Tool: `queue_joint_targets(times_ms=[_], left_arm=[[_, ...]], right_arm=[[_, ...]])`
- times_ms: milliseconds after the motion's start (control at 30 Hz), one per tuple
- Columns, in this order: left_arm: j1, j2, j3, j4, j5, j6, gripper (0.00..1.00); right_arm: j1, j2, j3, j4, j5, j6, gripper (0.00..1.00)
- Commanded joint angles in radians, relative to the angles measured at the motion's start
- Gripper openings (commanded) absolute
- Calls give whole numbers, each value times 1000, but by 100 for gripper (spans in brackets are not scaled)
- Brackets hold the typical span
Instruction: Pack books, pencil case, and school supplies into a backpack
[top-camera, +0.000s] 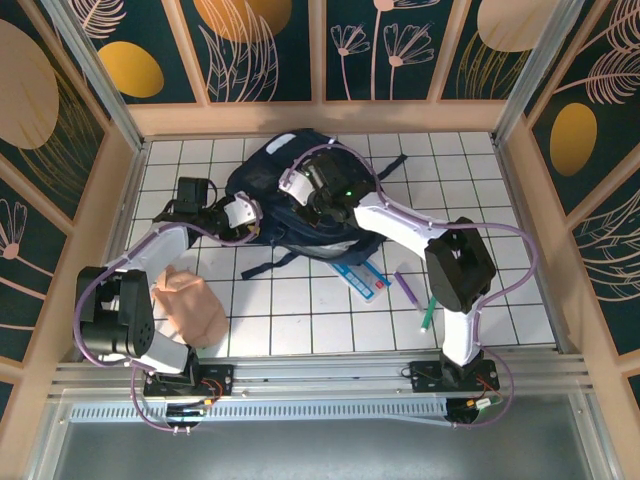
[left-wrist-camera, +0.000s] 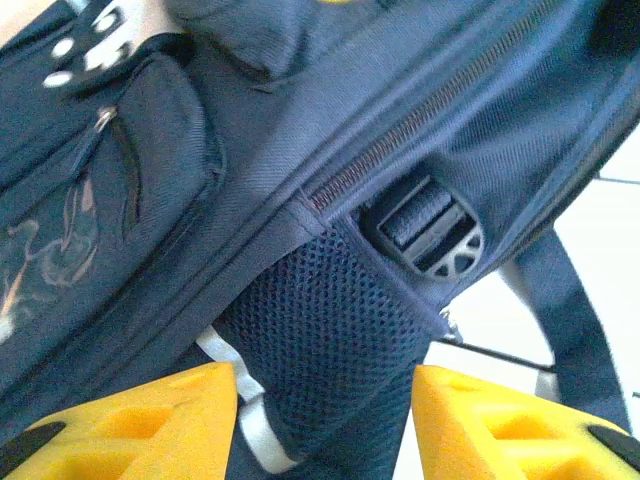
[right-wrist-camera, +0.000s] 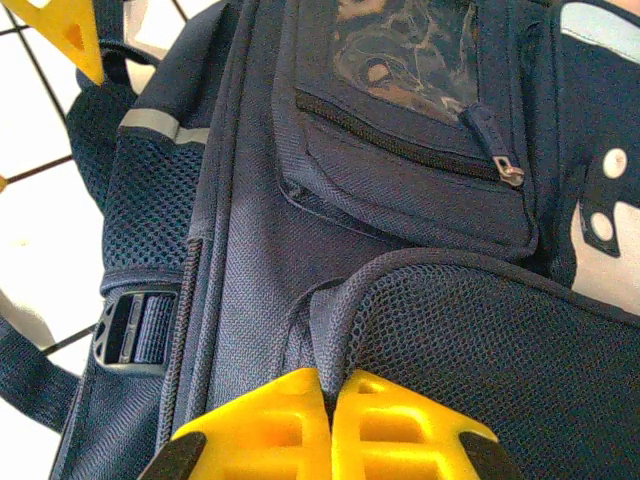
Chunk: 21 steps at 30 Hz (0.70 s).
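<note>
Leaf-patterned walls (top-camera: 250, 40) enclose a white-tiled tabletop (top-camera: 300, 310). The navy backpack (top-camera: 268, 182) has mesh pockets (left-wrist-camera: 320, 330); left claw (left-wrist-camera: 325, 405) released astride one, right claw (right-wrist-camera: 328, 405) clenched shut.

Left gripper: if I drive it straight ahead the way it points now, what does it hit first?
The mesh side pocket of the backpack: it sits right ahead of the left gripper, framed between its open fingers. Depth is unclear, but it looks very close.

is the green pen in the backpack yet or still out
Out: the green pen lies on the white tiles, apart from the backpack.
</note>
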Motion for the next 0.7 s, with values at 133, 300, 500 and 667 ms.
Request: queue_joint_targets(times_ms=[133, 300, 500, 667], left_arm=[[-60, -43, -145, 186, -23, 281, 52], [-105, -10, -168, 237, -72, 302, 52], [-140, 15, -238, 364, -166, 301, 51], [-141, -13, -262, 401, -157, 284, 54]], right_arm=[[-35, -74, 31, 119, -277, -193, 0], [-43, -64, 15, 149, -287, -181, 0], [-69, -66, -7, 198, -356, -114, 0], [-104, -64, 6, 186, -412, -101, 0]])
